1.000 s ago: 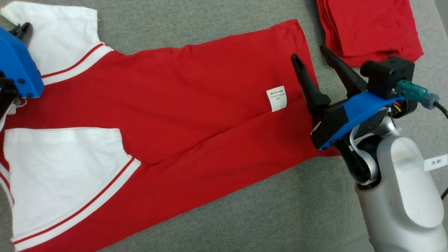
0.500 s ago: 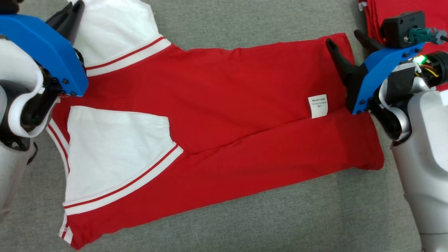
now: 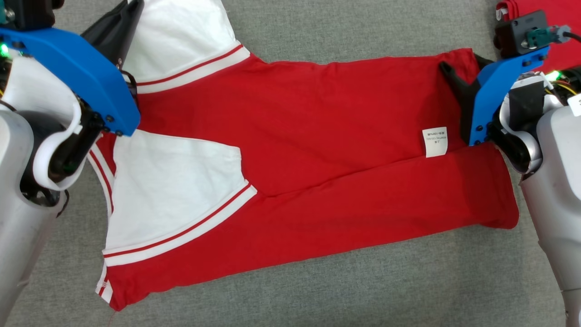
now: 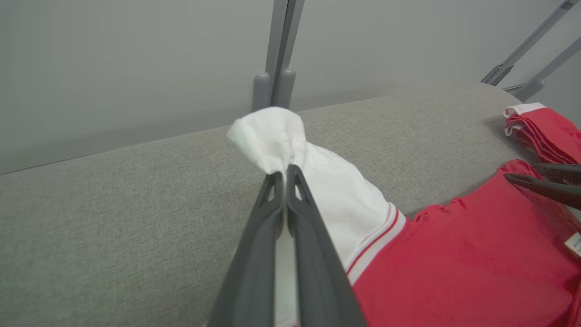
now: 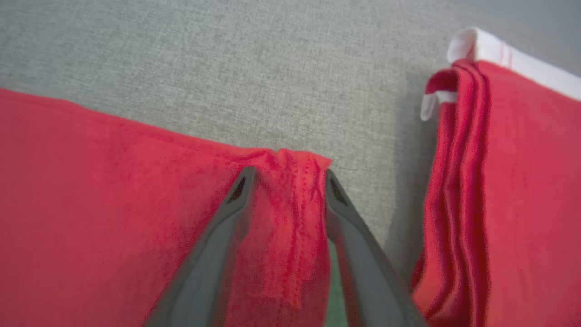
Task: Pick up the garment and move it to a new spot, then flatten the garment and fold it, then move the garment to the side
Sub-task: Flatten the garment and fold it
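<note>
On the bench (image 3: 340,27): the red garment (image 3: 317,136) is lying flat across the middle, running left to right, with only its near long side folded in.
Left end effector (image 4: 286,170): clenched, gripping the tip of the far white sleeve (image 4: 281,136) and holding it raised off the grey surface toward the bench's far edge.
Right end effector (image 5: 288,175): released, with its fingers standing apart astride the garment's far hem corner (image 5: 295,181). One tip is sitting on the cloth and the other at the hem's edge, and the red fabric between them is not pinched.
Edges: the hem is facing the bench's right side, and a white care label (image 3: 435,141) is lying just inside it.
Folded stack (image 5: 513,181): red pieces with white trim are resting by the far right corner, near the hem corner but apart from it, with bare grey between them.
Open room: bare bench is showing along the near edge, and along the far edge between sleeve and stack.
</note>
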